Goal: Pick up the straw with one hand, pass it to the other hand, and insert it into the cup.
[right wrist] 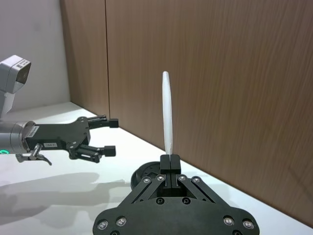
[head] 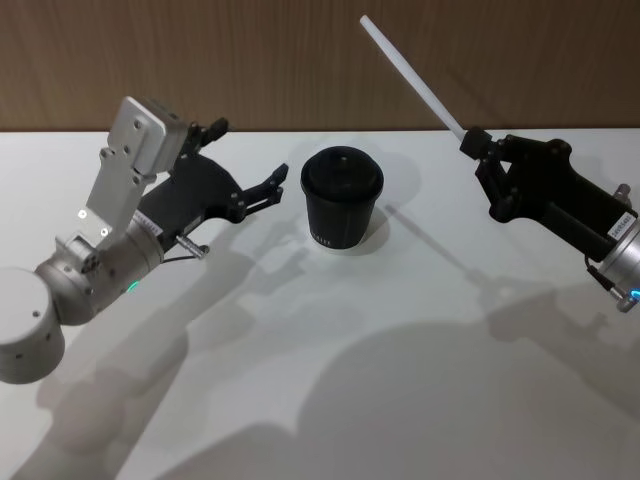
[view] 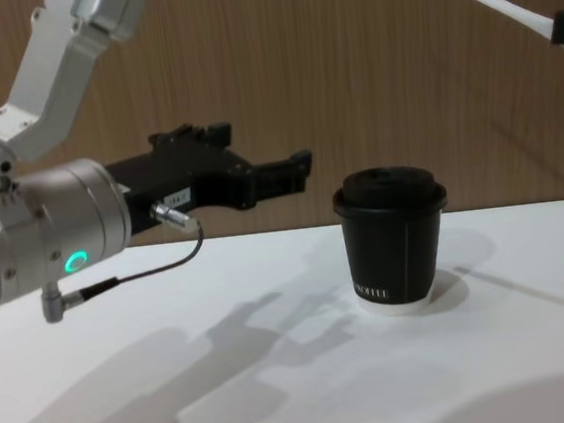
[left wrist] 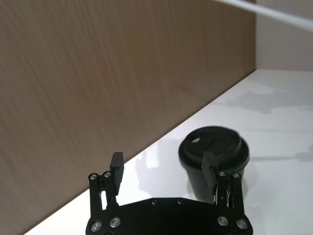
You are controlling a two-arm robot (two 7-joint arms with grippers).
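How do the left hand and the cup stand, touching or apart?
Apart. In the chest view, bare wall shows between the left hand and the cup.

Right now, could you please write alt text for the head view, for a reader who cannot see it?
The right tool grips a white straw by its lower end, tilted up above the white table, to the right of a black lidded cup standing mid-table. The left tool is open just left of the cup, not touching it.
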